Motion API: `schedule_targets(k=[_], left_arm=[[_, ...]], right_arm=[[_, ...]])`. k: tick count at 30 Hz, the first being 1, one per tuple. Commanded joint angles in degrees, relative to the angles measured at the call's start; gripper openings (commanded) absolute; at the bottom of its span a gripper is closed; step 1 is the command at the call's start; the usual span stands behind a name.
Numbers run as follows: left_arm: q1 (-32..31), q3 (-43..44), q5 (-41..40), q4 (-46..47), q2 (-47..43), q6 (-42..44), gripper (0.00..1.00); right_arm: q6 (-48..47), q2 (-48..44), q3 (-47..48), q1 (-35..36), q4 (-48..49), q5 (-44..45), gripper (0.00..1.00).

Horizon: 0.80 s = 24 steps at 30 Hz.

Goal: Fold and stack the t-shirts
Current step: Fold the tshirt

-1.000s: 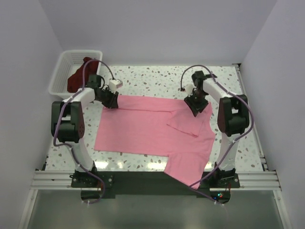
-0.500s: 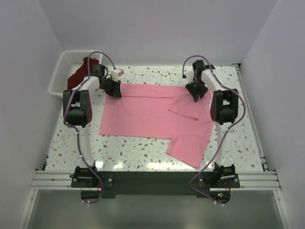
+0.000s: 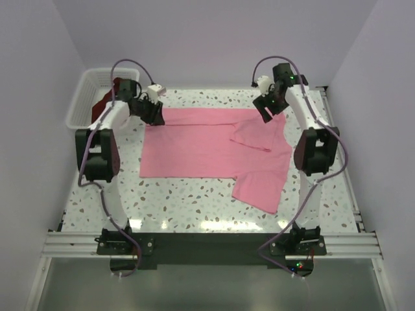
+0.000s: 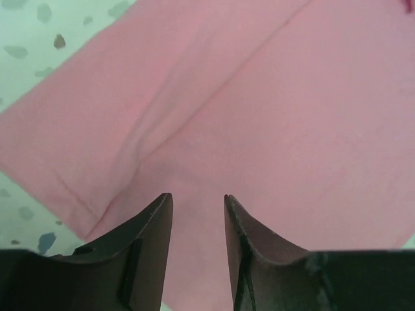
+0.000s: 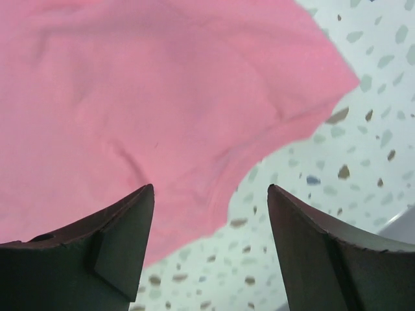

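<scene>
Maroon t-shirt (image 3: 102, 109) lies in the basket (image 3: 81, 97), far left. Our left gripper (image 3: 155, 116) hangs slightly parted, empty, over the far left corner of the pink t-shirt (image 3: 207, 146), spread on the tabletop (image 3: 181, 201); our right gripper (image 3: 266, 111) gapes wide, empty, over its far right edge.

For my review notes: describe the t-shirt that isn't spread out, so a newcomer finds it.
At the far left corner of the speckled table stands a white lattice basket. The dark maroon t-shirt lies bunched inside it, unlike the light pink t-shirt spread on the table.
</scene>
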Motion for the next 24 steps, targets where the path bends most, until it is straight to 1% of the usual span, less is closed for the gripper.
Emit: schedule_targets(k=[1,2,3,4,5,6,7,8,10,11,12,13,14,15,16,17,20,24], left_arm=[[0.23,-7.16,4.66,0.51,-15.69,8.19,0.44],[0.23,-9.36,5.53,0.25,-17.89,9.61,0.45],[0.23,-13.38,6.06,-1.32,-21.74,11.1,0.49],[0.23,-15.34,6.85,-2.2,-23.52,14.08,0.51],[0.23,-17.01,8.6,-3.52,-25.1,15.59,0.51],[0.23,-19.9,9.66,-6.49,-27.99,16.99,0.51],[0.23,-21.23,10.54,-8.0,-29.32,20.14,0.51],[0.23,-22.64,11.77,-8.97,-30.64,20.95,0.52],[0.23,-26.95,12.3,-9.42,-34.95,22.27,0.52],[0.23,-29.74,12.48,-9.42,-36.27,22.8,0.52],[0.23,-31.25,12.31,-8.46,-38.8,23.07,0.52],[0.23,-32.66,11.87,-7.58,-40.05,23.25,0.52],[0.23,-34.06,11.43,-6.79,-41.1,23.25,0.52],[0.23,-36.43,11.25,-5.83,-42.68,23.25,0.52],[0.23,-37.58,10.9,-5.38,-43.31,24.12,0.52],[0.23,-38.81,9.86,-4.68,-43.83,24.3,0.57],[0.23,-42.16,6.26,-2.13,-45.16,24.04,0.57],[0.23,-44.36,2.99,0.16,-45.25,24.13,0.57]], right_arm=[[-8.83,-17.84,-7.25,0.05,-8.53,-9.0,0.74],[-10.59,-20.65,-13.28,0.05,-9.67,-10.41,0.75],[-13.22,-25.03,-16.39,0.13,-11.34,-10.94,0.75],[-15.25,-27.51,-19.38,0.13,-12.75,-11.65,0.75],[-16.92,-29.53,-25.15,0.31,-13.72,-11.83,0.75],[-18.33,-31.47,-28.08,0.48,-13.99,-11.48,0.75],[-19.3,-35.23,-30.81,0.66,-14.6,-11.48,0.74],[-20.44,-36.83,-36.49,1.62,-15.04,-10.43,0.73],[-20.89,-42.18,-43.02,3.2,-12.42,-7.71,0.69],[-20.81,-44.12,-49.92,4.95,-10.84,-5.87,0.67],[-20.02,-45.54,-53.39,5.75,-6.04,-2.29,0.65],[-19.75,-46.68,-56.55,6.54,-3.73,-0.42,0.58],[-19.4,-48.0,-61.46,7.77,-1.88,0.81,0.54],[-18.79,-48.18,-63.33,8.04,1.18,2.39,0.5],[-18.7,-48.19,-64.92,8.31,2.26,2.76,0.44],[-18.78,-48.01,-67.37,8.48,3.31,3.11,0.4],[-19.4,-47.31,-70.63,8.57,5.78,3.46,0.35],[-18.7,-45.82,-72.58,9.1,8.15,2.67,0.34]])
